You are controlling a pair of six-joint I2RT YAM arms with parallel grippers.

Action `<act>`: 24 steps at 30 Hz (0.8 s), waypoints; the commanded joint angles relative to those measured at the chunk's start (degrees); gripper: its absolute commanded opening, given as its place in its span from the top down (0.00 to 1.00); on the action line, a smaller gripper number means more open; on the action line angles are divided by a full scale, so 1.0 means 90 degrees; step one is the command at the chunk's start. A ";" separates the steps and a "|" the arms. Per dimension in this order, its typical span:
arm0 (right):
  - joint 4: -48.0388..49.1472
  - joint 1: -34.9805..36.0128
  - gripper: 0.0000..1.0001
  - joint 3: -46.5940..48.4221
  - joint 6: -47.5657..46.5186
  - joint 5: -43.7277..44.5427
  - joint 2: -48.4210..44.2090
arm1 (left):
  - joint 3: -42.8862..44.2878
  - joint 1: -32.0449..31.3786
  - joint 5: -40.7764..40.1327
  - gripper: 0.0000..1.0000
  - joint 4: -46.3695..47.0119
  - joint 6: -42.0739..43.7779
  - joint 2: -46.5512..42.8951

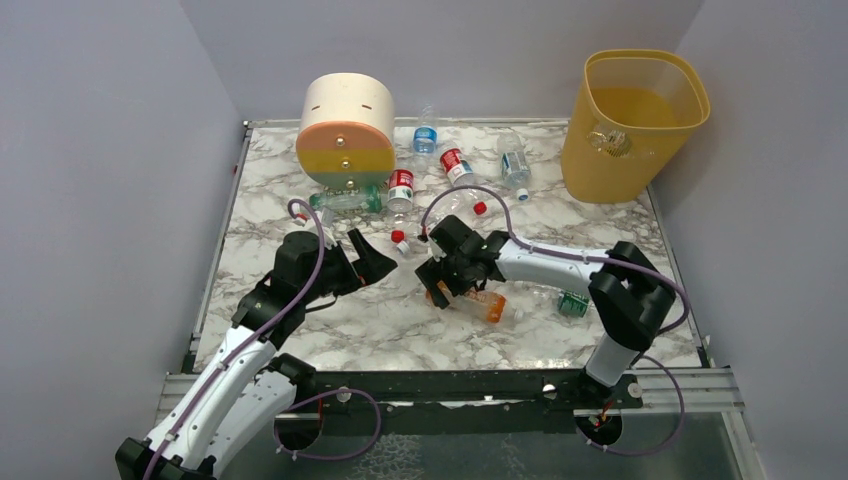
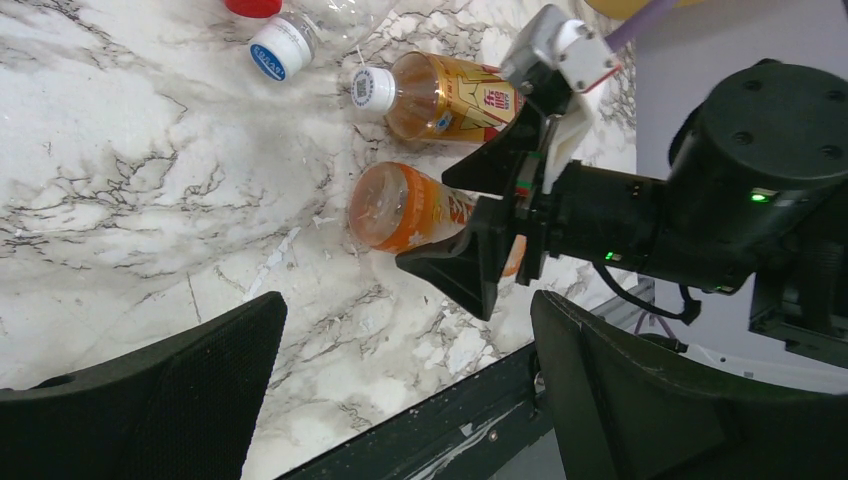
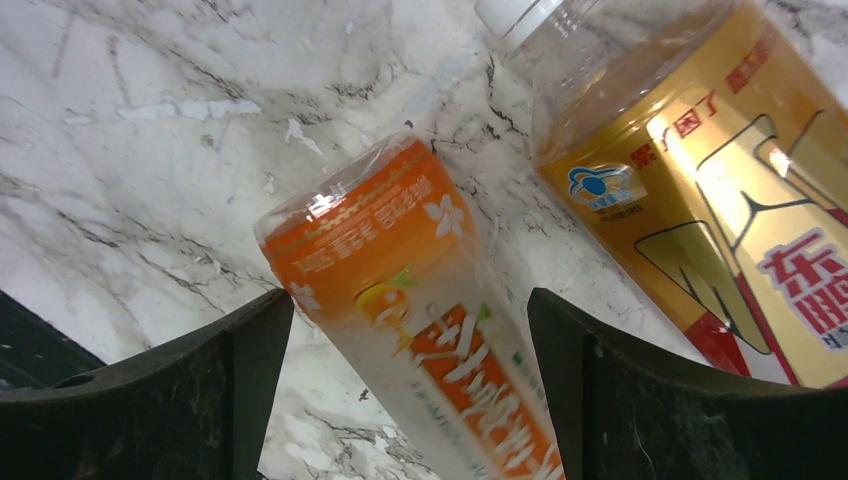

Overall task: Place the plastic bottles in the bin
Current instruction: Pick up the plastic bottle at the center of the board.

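Observation:
An orange-labelled plastic bottle [image 3: 400, 290] lies on the marble table between the fingers of my right gripper [image 3: 410, 330]. The jaws are open, with a gap showing on the left side. A gold-labelled bottle [image 3: 690, 170] with a white cap lies just beside it. From above, the right gripper [image 1: 440, 285] is at mid-table over the orange bottle [image 1: 487, 300]. My left gripper [image 1: 372, 255] is open and holds nothing, a short way left of it. More bottles [image 1: 455, 163] lie scattered at the back. The yellow-orange bin [image 1: 635, 125] stands at the far right corner.
A round cream, orange, yellow and green drawer unit [image 1: 345, 130] stands at the back left, with a clear green bottle [image 1: 345, 200] in front of it. A green-labelled bottle [image 1: 570, 300] lies by the right arm. Grey walls close in three sides.

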 commanded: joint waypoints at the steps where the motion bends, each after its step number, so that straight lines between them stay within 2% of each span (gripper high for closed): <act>1: -0.0057 0.0199 0.09 0.0131 -0.0104 0.0329 0.0403 | -0.0087 -0.0031 0.0093 0.01 0.0041 -0.0036 -0.0122; 7: -0.0130 0.0394 0.12 0.0339 -0.0047 0.0439 0.0625 | -0.0065 -0.0026 0.0072 0.01 -0.0001 -0.0036 -0.0163; 12: -0.0164 0.0402 0.30 0.0494 0.0015 0.0301 0.0509 | -0.0058 -0.0032 0.0049 0.01 -0.0028 -0.0036 -0.0188; 24: -0.0637 0.0412 0.36 0.1365 0.0236 0.0247 -0.0083 | -0.0090 -0.0031 0.0028 0.01 -0.0061 -0.0041 -0.0271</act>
